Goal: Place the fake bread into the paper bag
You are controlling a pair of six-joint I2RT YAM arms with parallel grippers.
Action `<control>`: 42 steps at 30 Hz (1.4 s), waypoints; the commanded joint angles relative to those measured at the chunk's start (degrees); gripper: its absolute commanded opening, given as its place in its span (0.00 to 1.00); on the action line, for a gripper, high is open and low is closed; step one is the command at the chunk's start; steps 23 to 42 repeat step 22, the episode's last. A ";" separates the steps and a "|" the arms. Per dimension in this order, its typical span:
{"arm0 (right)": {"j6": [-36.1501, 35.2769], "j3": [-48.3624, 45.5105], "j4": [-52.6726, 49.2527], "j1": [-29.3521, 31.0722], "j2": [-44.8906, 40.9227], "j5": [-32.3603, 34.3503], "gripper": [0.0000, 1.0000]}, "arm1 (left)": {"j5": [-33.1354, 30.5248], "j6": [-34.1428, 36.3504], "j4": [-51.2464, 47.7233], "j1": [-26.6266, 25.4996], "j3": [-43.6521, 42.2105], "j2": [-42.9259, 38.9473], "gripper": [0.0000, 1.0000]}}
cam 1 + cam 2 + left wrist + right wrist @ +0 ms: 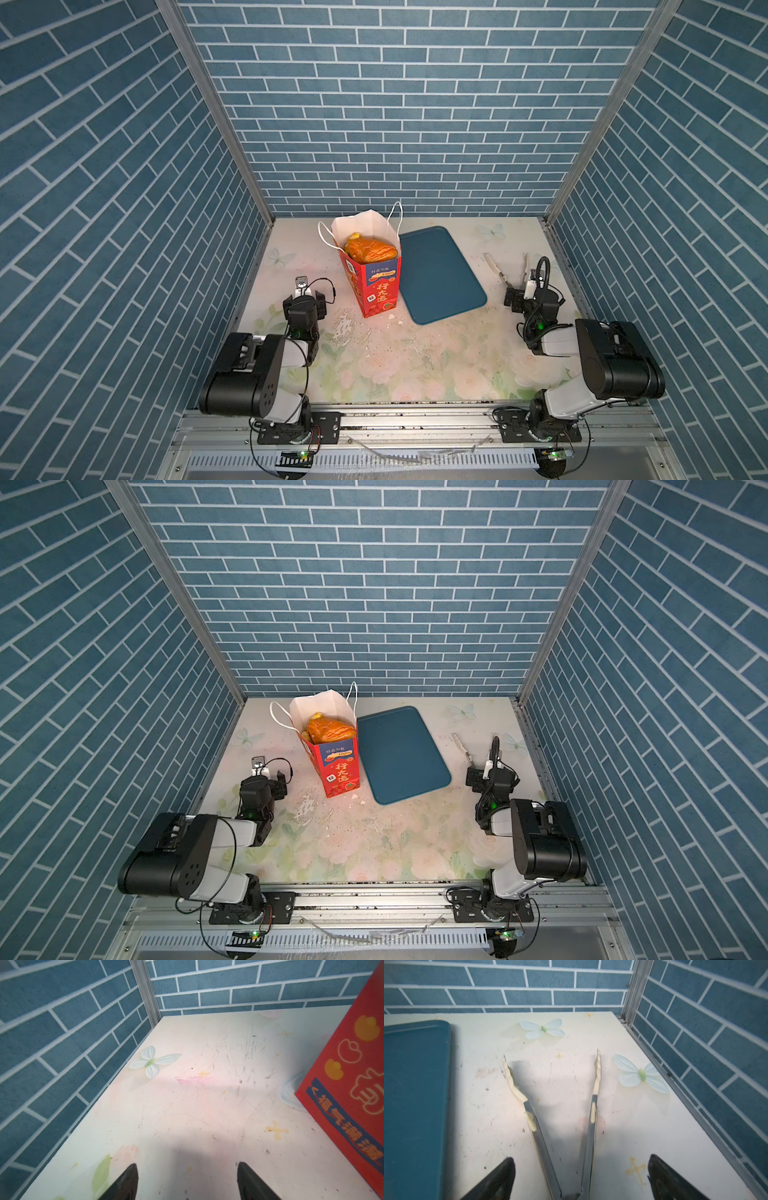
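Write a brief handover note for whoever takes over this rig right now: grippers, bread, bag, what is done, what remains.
Left gripper: open, empty, beside the paper bag.
Right gripper: open; the tongs lie between its jaws, ungripped.
Fake bread: piled in the mouth of the upright bag; none shows on the tray or the table.
Done: all visible bread is bagged.
Left: probably nothing; how many pieces lie deeper cannot be seen.

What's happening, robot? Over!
Left end effector open; right end effector open, tongs lying loose between. Fake bread in paper bag. Tray bare, nothing blocking.
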 commanded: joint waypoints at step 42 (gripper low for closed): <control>0.24 2.18 -1.37 -0.45 0.18 0.09 0.99 | 1.19 2.43 -2.75 -0.75 6.84 0.87 1.00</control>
